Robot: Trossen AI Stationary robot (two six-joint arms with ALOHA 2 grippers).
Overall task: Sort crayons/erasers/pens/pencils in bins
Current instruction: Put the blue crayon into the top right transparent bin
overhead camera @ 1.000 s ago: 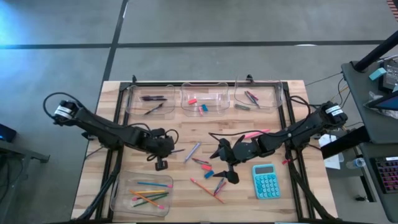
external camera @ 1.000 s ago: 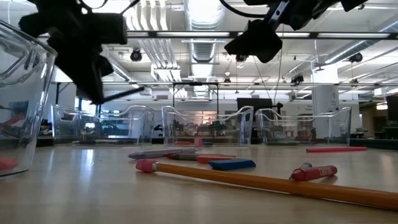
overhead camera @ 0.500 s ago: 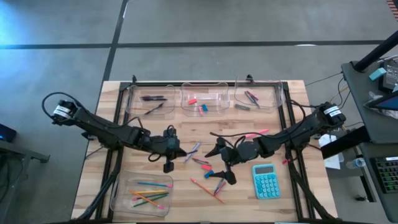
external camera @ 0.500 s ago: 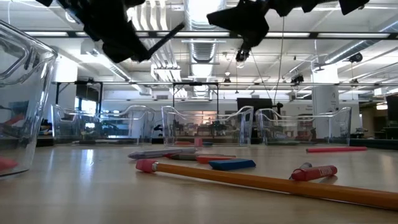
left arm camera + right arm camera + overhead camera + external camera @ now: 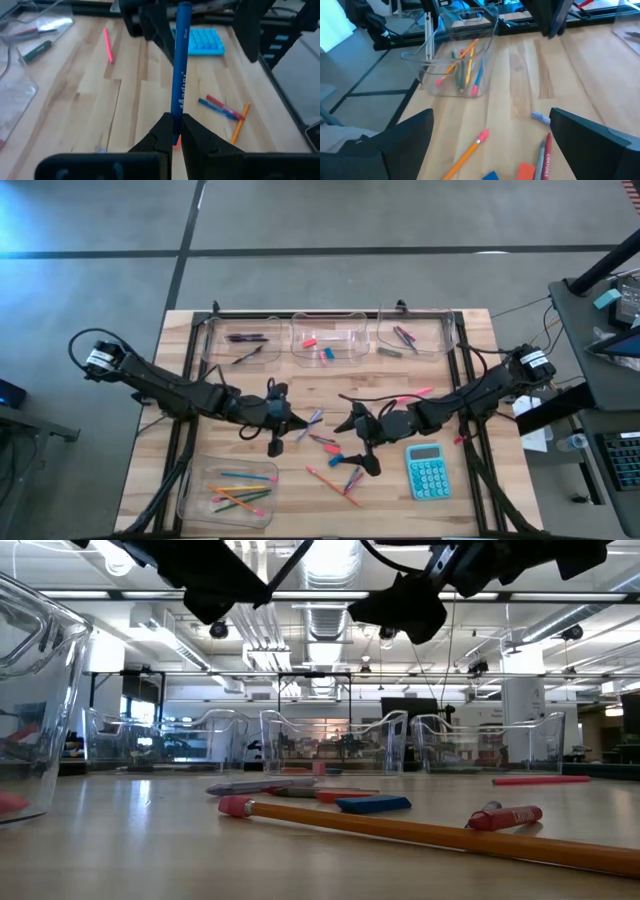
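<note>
Four clear bins (image 5: 228, 494) edge the pale wood table (image 5: 390, 390) from above. Table-level, loose sticks lie before a ducted ceiling. Left wrist: left gripper (image 5: 173, 131) clenched on a blue crayon (image 5: 180, 65). Right wrist: right gripper (image 5: 490, 142) fingers spread, holding nothing

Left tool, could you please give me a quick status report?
Left tool shut on blue crayon, lifted mid-table. Right tool open above loose crayons. Right arm close ahead.

Blue crayon (image 5: 180, 65), teal calculator (image 5: 427, 471)
</note>
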